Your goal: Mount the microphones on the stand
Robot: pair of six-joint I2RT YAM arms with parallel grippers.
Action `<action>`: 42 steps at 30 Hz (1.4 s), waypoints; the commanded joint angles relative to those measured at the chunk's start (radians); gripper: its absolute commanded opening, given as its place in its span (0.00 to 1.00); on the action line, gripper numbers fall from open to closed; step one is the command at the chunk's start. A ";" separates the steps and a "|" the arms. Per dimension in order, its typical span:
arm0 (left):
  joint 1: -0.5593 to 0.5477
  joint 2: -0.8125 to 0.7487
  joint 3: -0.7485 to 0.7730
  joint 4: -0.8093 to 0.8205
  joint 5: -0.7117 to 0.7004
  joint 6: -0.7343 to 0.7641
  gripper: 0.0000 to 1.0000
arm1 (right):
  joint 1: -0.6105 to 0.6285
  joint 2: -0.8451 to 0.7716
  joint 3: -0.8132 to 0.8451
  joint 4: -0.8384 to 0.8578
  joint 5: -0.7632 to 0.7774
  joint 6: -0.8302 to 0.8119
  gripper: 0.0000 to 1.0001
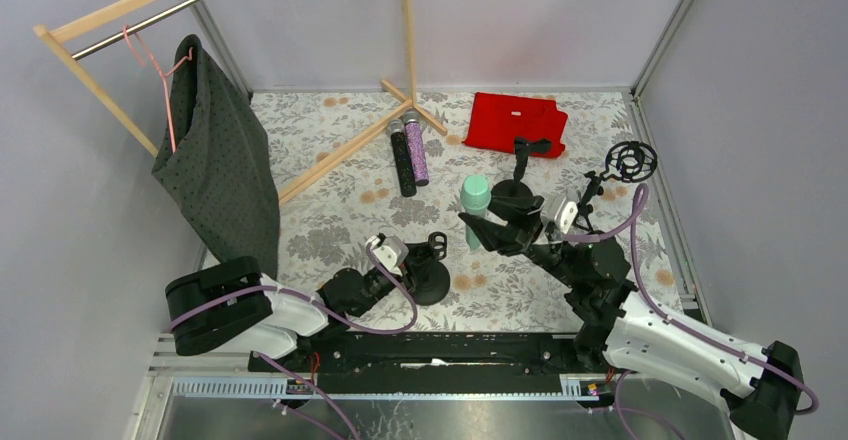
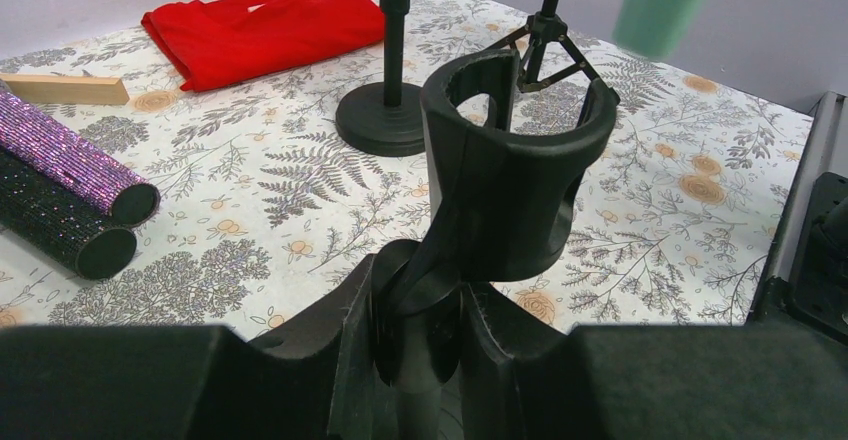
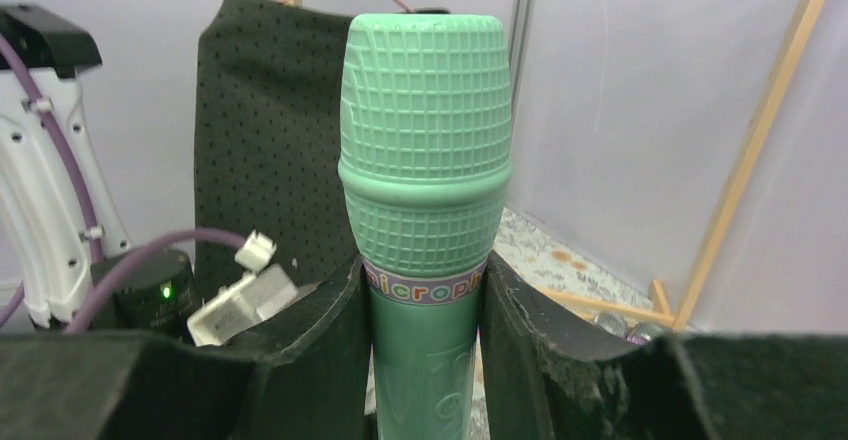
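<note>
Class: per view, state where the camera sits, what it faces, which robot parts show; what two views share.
Top external: above and behind the robot, looking down at the table; left arm, right arm show.
Left wrist: on the left gripper, facing the red cloth past the gripped black stand clip; fingers show.
Right wrist: on the right gripper, facing the grey garment past the held mint-green microphone; fingers show.
Shared: top and left wrist show the red cloth.

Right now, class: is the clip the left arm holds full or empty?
Empty: tablecloth shows through the clip; the mint-green microphone is apart from it.
</note>
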 commanded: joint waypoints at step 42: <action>0.000 0.020 -0.059 0.067 0.084 -0.001 0.00 | -0.003 0.315 0.188 0.233 -0.091 0.225 0.00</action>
